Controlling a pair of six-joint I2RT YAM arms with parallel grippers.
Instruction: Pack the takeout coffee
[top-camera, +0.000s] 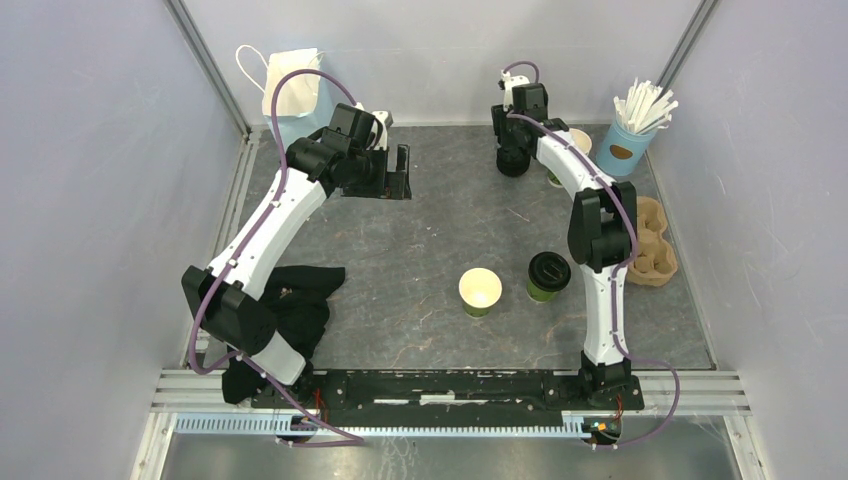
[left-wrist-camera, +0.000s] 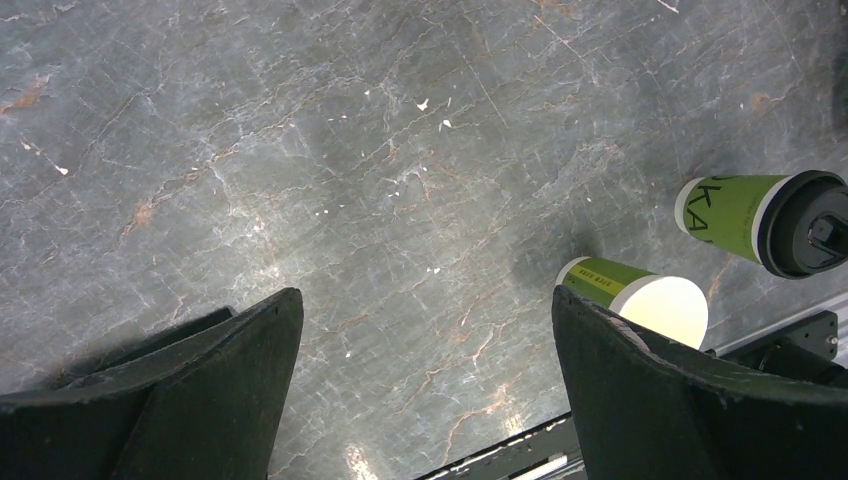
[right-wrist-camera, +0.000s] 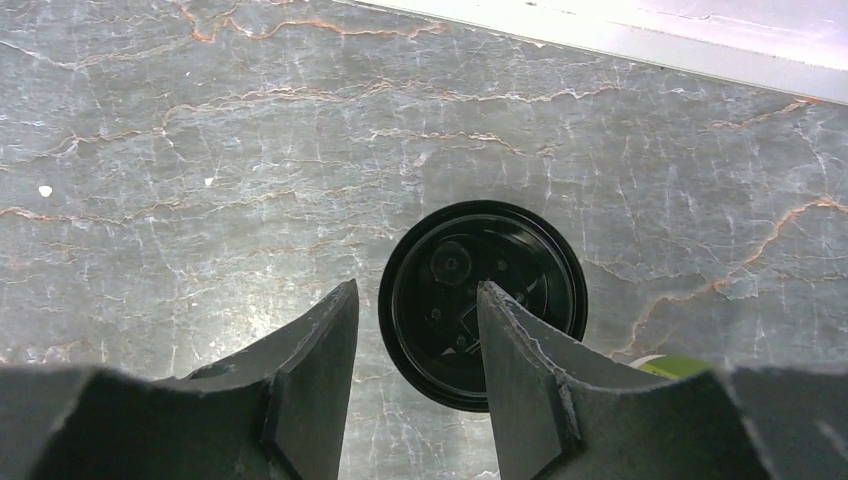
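Observation:
One takeout coffee cup (top-camera: 548, 276), green with a black lid, stands on the table right of centre; the left wrist view shows this cup (left-wrist-camera: 770, 215) too. Beside it stands a lidless green cup (top-camera: 480, 292) with a cream inside, also seen as the lidless cup (left-wrist-camera: 640, 295) from the left wrist. My right gripper (right-wrist-camera: 415, 295) hangs open at the back over a stack of black lids (right-wrist-camera: 483, 300); the stack's left rim lies between its jaws. My left gripper (left-wrist-camera: 425, 300) is open wide over bare table at the back left, holding nothing.
A white bag (top-camera: 290, 80) stands at the back left. A blue pot of stirrers (top-camera: 630, 140) and a cardboard cup carrier (top-camera: 652, 242) sit on the right. A black cloth (top-camera: 300, 300) lies by the left arm's base. Lidless stacked cups (top-camera: 578, 140) stand partly behind the right arm.

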